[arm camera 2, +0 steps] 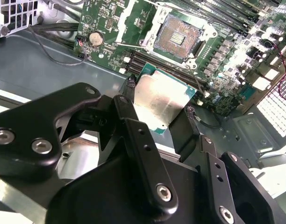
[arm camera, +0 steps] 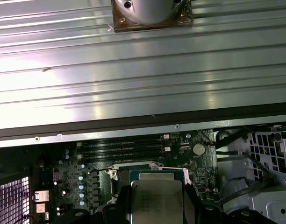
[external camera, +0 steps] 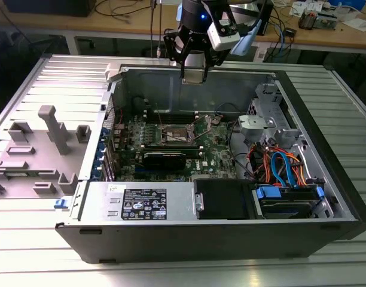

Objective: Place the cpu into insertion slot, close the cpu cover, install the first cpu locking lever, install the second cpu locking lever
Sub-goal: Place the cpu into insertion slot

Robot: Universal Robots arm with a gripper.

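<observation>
My gripper (external camera: 194,73) hangs above the back wall of the open computer case, shut on the cpu (external camera: 194,76), a small flat square chip with a dull metal top. In the second wrist view the cpu (arm camera 2: 162,100) is pinched by its edges between two black fingers (arm camera 2: 127,108). Beyond it on the green board lies the insertion slot (arm camera 2: 179,36), open, with its dark contact field bare. The cpu cover (arm camera 2: 133,18) stands flipped back beside the slot. In the first wrist view the cpu (arm camera: 157,200) sits in front of the slot (arm camera: 133,171). In the exterior view the slot (external camera: 174,135) lies well below the gripper.
Long black memory slots (arm camera 2: 168,70) run beside the socket. A drive cage (external camera: 267,113) and orange and blue cables (external camera: 281,167) fill the exterior view's right of the case. A silver-grey power supply (external camera: 222,200) lines the front. Grey fixtures (external camera: 54,128) stand outside the case.
</observation>
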